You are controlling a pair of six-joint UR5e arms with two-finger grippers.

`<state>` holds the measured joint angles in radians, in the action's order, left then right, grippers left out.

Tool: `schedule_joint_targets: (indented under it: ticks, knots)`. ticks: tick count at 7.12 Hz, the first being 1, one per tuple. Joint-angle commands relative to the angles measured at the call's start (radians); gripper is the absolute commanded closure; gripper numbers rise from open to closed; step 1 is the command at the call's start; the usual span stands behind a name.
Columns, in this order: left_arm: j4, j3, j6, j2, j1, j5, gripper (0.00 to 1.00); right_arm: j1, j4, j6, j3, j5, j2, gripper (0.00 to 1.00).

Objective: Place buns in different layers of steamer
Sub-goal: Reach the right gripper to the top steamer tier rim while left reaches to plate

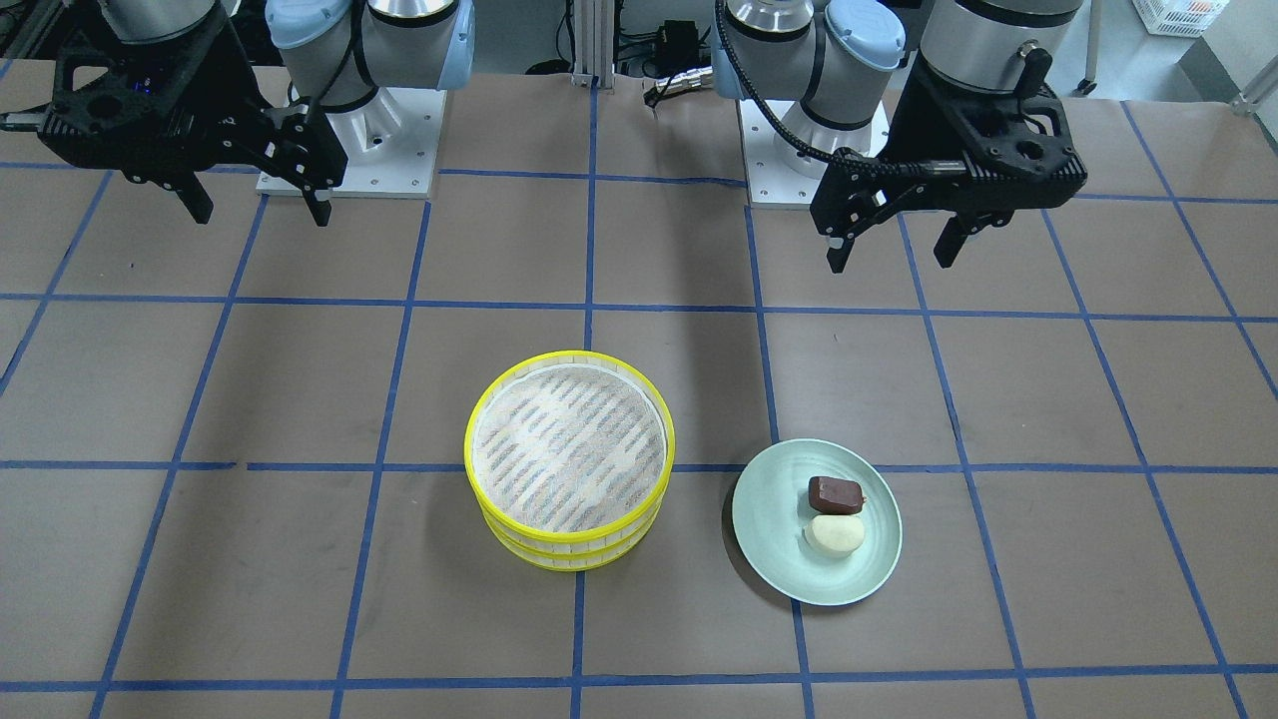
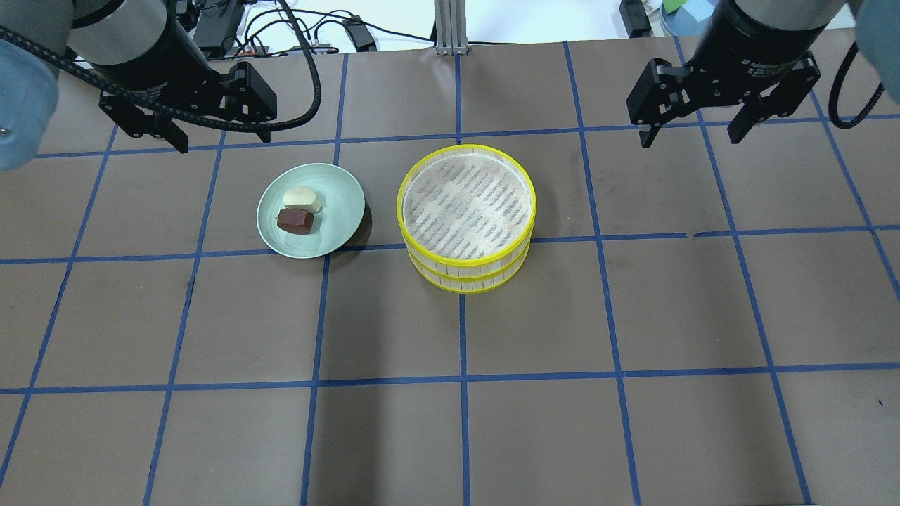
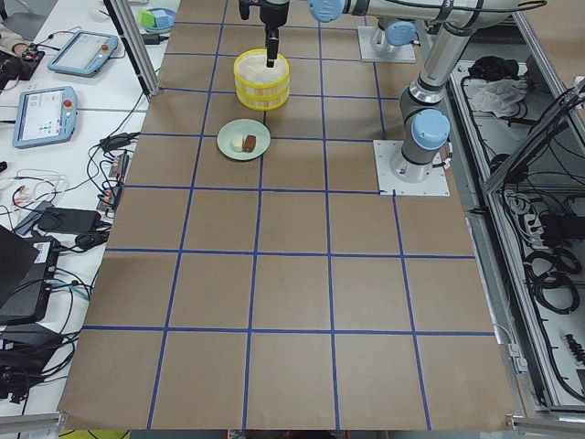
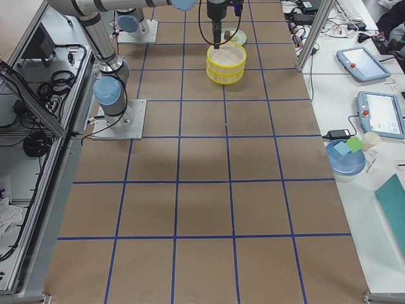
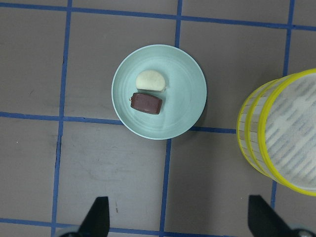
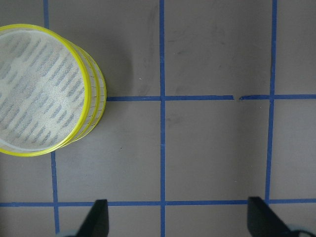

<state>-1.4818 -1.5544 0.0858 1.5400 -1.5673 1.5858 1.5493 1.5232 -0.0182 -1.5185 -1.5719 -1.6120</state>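
Steamer point(image 2: 466, 218) stacked, lower floor hidden; cream bun point(image 2: 302, 199) and brown bun point(image 2: 295, 220) touch on green plate point(image 2: 337, 211) at nine o'clock. Left claw point(image 2: 223, 137), right claw point(image 2: 690, 133) both spread apart.

Buns point(image 2: 295, 220) on plate point(image 2: 342, 211), steamer point(image 2: 467, 270) alongside

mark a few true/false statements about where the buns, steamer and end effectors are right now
1. The white bun and the brown bun both lie on the green plate. True.
2. The top tier of the steamer is empty. True.
3. The plate sits on the robot's right of the steamer. False: it sits on the robot's left.
4. The left end effector and the right end effector are both open. True.
5. The steamer's tiers stand separately on the table. False: they are stacked.
6. The brown bun rests against the steamer. False: it is on the plate, apart from the steamer.
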Motion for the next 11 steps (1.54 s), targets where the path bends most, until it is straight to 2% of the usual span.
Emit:
schedule_joint_targets:
  ticks: [1,2,3,4,6,8,10,11]
  knots:
    - [0.002,-0.004,-0.009,-0.003,0.001,0.003,0.0,0.003,0.005,0.003,0.003,-0.013,0.012,0.0]
    - [0.009,-0.015,-0.011,0.0,0.004,0.002,0.0,0.006,0.009,0.004,0.014,-0.022,0.038,0.0]
    - [0.078,-0.019,-0.036,0.026,0.038,0.006,0.0,0.032,0.021,0.03,0.018,-0.013,0.072,0.0]
    - [0.11,-0.029,-0.082,0.061,0.067,0.005,0.0,0.078,0.063,0.046,0.02,-0.007,0.139,0.0]
    - [0.292,-0.042,-0.08,0.168,0.073,-0.001,0.0,0.248,0.269,0.213,0.018,-0.013,0.318,0.0]
    - [0.45,-0.047,-0.089,0.306,0.073,-0.004,0.0,0.265,0.375,0.236,-0.009,-0.005,0.435,0.0]
    - [0.562,-0.047,-0.144,0.406,0.076,-0.006,0.0,0.264,0.442,0.221,-0.054,-0.007,0.466,0.0]
    - [0.592,-0.046,-0.165,0.454,0.076,-0.006,0.0,0.262,0.445,0.221,-0.054,-0.005,0.471,0.03]
